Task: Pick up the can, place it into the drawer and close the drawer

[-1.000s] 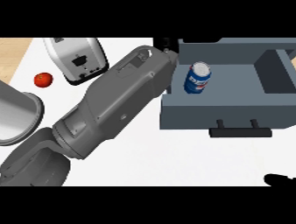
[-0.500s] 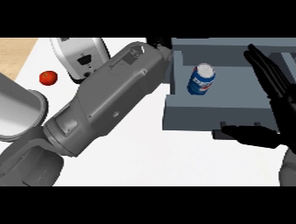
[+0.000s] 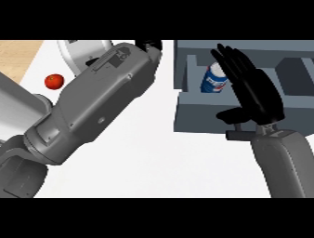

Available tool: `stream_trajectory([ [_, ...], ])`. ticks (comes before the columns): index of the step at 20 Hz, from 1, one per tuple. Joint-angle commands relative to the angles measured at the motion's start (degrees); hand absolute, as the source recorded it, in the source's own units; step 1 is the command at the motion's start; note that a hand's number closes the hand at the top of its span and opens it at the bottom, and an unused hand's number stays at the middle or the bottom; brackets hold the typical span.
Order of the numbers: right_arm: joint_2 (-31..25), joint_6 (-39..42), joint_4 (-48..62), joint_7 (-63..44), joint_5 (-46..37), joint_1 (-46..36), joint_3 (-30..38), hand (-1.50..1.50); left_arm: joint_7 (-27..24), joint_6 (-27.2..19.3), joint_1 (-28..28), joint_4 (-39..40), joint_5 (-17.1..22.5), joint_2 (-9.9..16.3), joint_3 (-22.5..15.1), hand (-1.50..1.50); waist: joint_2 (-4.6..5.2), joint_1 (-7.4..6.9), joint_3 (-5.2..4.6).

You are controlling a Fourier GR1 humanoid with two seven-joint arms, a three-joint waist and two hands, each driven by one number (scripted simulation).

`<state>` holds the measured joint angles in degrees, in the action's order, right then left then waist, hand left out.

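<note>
A blue and white can [image 3: 213, 81] stands inside the open grey drawer [image 3: 194, 118] at the upper right. My right hand [image 3: 256, 90] is open with straight fingers, held over the drawer's front and middle, just right of the can and partly covering it. Its thumb lies by the drawer's dark handle [image 3: 239, 135]. My left forearm runs up the middle of the view; only the black top of my left hand [image 3: 150, 45] shows at the upper band, left of the drawer.
A red ball-like object [image 3: 54, 81] lies on the white counter at the left. A white appliance [image 3: 84, 53] stands behind the left forearm. A grey cylinder [image 3: 2, 102] fills the left edge.
My right hand has risen from the lower right corner to over the drawer front, next to the can. The view has barely shifted, so the drawer and can sit about where they were.
</note>
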<state>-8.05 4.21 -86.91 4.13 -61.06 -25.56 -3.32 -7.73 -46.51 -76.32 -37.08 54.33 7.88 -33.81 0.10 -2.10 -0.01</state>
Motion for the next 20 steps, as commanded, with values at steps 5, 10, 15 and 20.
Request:
stream_trajectory([
  [5, 1.47, -14.17, 24.72, 1.74, -7.11, -8.0, 2.08, -1.5, 3.87, -0.59, 5.64, -9.13, -2.26, 6.18, -0.35, -1.5, 0.06, -0.83, 0.04],
  [10, -0.15, -20.49, 36.0, 3.87, -9.05, -12.6, 4.24, -1.5, 7.5, -2.39, 6.96, -15.34, -4.4, 9.51, -0.86, -1.5, 0.02, -0.49, 0.06],
  [15, 0.98, -28.07, 47.61, 2.23, -11.86, -18.87, 6.2, -1.5, 9.17, -1.73, 7.26, -16.28, -4.91, 10.8, 0.48, -1.5, 0.68, -1.08, 0.09],
  [20, 2.08, -36.12, 54.25, 2.44, -13.36, -21.69, 7.52, -1.5, 12.83, -1.26, 6.56, -18.95, -5.28, 14.4, 1.44, -1.5, 0.76, -1.37, 0.12],
])
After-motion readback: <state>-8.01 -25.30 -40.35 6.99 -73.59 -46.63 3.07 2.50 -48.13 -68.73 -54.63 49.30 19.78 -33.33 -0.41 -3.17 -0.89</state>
